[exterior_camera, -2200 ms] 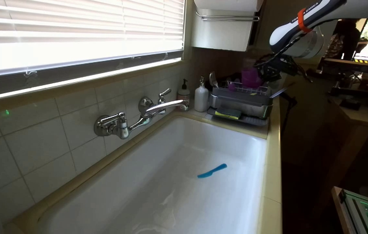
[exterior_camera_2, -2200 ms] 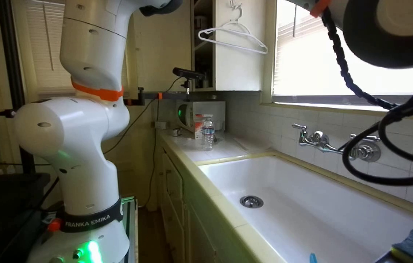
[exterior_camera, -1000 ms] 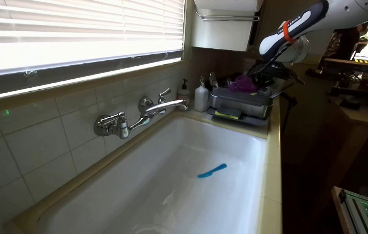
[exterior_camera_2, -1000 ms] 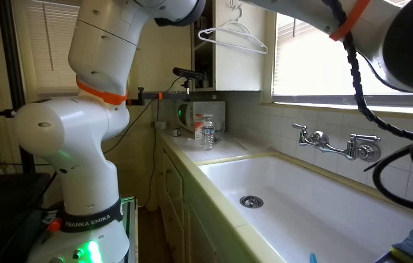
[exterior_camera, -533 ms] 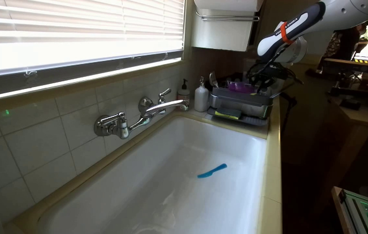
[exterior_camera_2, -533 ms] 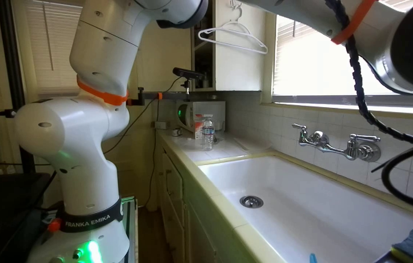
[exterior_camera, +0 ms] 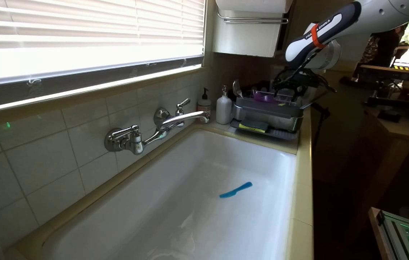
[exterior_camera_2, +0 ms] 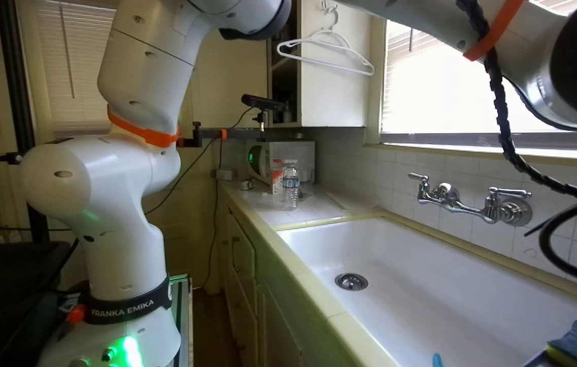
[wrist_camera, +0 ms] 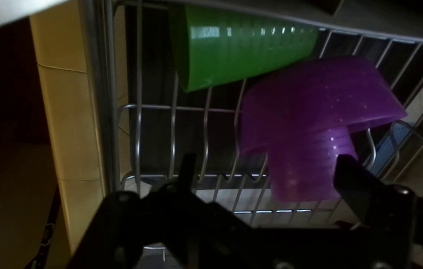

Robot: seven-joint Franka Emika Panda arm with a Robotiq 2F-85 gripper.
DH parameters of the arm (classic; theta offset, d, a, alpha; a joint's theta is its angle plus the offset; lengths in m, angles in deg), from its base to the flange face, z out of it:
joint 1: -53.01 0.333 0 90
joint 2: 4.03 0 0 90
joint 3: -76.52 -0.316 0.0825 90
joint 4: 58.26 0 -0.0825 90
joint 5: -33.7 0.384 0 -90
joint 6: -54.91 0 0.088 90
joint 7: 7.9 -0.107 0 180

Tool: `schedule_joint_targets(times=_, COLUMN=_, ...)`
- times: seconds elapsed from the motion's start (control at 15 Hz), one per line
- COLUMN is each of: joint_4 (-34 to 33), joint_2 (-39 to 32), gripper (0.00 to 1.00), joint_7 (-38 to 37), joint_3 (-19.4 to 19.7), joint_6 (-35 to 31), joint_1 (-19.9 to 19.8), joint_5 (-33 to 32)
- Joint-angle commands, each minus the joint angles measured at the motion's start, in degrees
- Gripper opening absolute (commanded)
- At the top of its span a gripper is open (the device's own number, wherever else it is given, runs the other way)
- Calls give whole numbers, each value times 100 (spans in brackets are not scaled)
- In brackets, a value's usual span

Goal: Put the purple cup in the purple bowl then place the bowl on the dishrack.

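Observation:
In the wrist view the purple bowl (wrist_camera: pixel 316 97) lies tilted on the wires of the dishrack (exterior_camera: pixel 267 108). The narrower purple cup (wrist_camera: pixel 305 172) sticks out from under the bowl's rim. My gripper (wrist_camera: pixel 266 160) is open, its two dark fingers wide apart. The finger on the right of the picture overlaps the cup's edge; whether they touch I cannot tell. A wide gap parts the other finger from the cup. In an exterior view the gripper (exterior_camera: pixel 293 88) hovers just over the rack, where a bit of purple shows above the rim.
A green cup (wrist_camera: pixel 249 48) lies in the rack beside the bowl. Soap bottles (exterior_camera: pixel 223 110) stand at the rack's side and a sponge (exterior_camera: pixel 253 125) in front. The white sink (exterior_camera: pixel 175 216) holds a blue knife (exterior_camera: pixel 236 190). The faucet (exterior_camera: pixel 183 117) juts from the wall.
The arm has come down and across toward the rack. The bowl, earlier held up at the gripper, has dropped low into the rack as the jaws opened.

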Motion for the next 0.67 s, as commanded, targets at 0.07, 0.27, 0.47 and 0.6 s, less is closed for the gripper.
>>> schedule_joint_targets(times=0.07, joint_4=-8, joint_2=40, gripper=100, joint_7=-211, joint_3=89, joint_6=107, joint_1=99, joint_5=-230)
schedule_joint_targets(times=0.27, joint_4=59, joint_2=90, gripper=100, joint_7=-323, joint_3=164, joint_6=58, joint_1=186, joint_5=-421)
schedule_joint_targets(times=0.47, joint_4=186, joint_2=199, gripper=100, joint_7=-403, joint_3=226, joint_6=-32, joint_1=287, joint_5=-595)
schedule_joint_targets(times=0.6, joint_4=272, joint_2=283, gripper=100, joint_7=-459, joint_3=268, joint_6=-102, joint_1=365, joint_5=-730)
